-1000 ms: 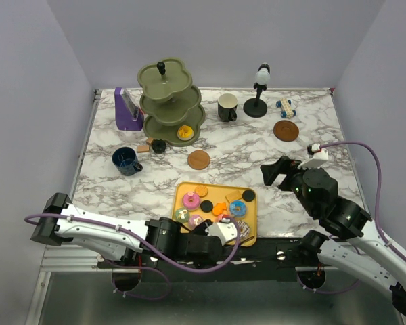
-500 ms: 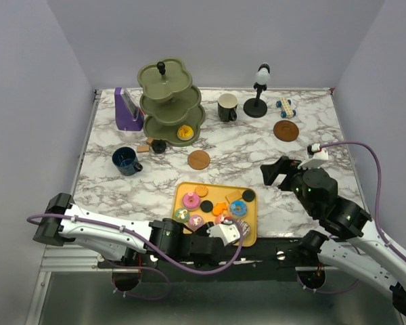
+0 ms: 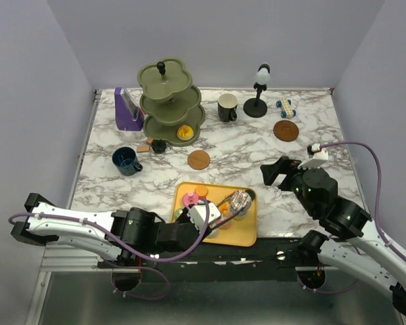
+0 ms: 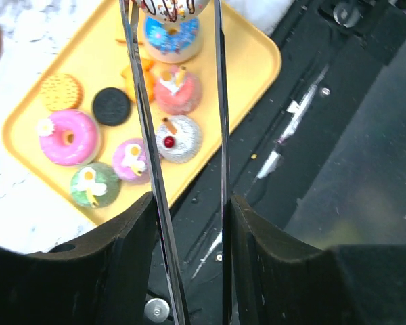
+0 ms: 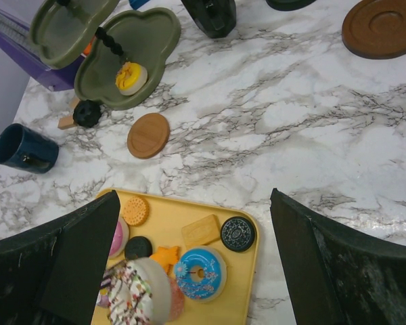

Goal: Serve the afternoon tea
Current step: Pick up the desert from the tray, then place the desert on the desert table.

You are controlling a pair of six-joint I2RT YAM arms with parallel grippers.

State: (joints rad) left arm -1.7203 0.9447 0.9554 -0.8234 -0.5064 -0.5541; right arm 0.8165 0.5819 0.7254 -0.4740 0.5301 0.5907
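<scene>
Holding a sprinkled doughnut (image 3: 241, 201) clamped in left fingers (image 4: 143, 122) above the tray (image 3: 249, 232); right fingers (image 5: 325, 264) gape empty. Stand (image 3: 172, 76) bears one treat (image 3: 185, 132); mugs (image 3: 126, 161) off coasters (image 3: 198, 160).

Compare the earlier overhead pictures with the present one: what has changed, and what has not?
The left gripper swung up over the yellow tray and closed on a sprinkled doughnut, lifting it. The right gripper, three-tier stand, mugs and coasters stayed put.
</scene>
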